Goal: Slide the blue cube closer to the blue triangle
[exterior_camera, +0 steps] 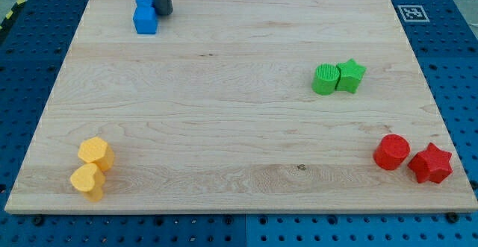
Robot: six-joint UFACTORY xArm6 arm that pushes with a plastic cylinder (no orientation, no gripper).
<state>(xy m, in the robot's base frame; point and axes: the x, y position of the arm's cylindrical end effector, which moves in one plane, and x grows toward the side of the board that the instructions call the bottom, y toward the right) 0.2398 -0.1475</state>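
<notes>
My tip stands at the board's eleven o'clock, touching the blue cube at its two o'clock corner; no jaws exist on this rod. The blue triangle sits directly behind the cube, apparently touching, so little closing remains.

Blue cube, pale wooden board

Wooden board with coloured blocks

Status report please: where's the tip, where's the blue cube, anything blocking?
My tip at the view's top, touching the blue blocks' right side. Blue cube against blue triangle already. Nothing in the way.
</notes>
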